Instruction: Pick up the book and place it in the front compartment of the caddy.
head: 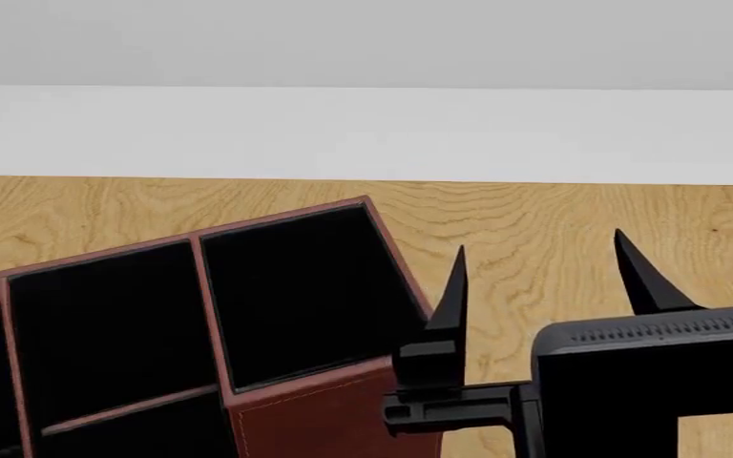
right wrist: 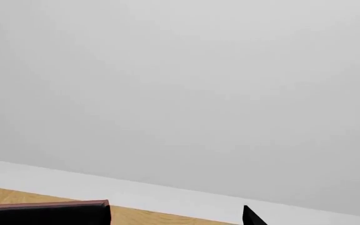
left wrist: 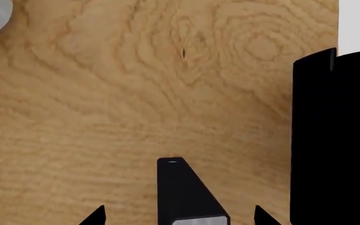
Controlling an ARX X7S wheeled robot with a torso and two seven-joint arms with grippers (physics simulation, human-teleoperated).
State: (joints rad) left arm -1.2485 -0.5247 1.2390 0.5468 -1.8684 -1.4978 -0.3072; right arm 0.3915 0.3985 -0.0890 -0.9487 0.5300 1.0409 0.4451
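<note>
Pale wood surface [head: 557, 239] under a grey-white wall. We find the caddy [head: 328, 410] at the head view's left; its cells look empty. The book [left wrist: 333, 140], seemingly the black slab beside our left claw [left wrist: 178, 216], still awaits placing. Right claw [head: 538, 277] raised beside the caddy, prongs apart, empty. Left claw's spread: wide.

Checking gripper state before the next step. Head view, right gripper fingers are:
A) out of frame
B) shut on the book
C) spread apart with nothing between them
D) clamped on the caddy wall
C: the right gripper shows two pointed fingers well apart over bare wooden table, beside the caddy, not gripping it.
</note>
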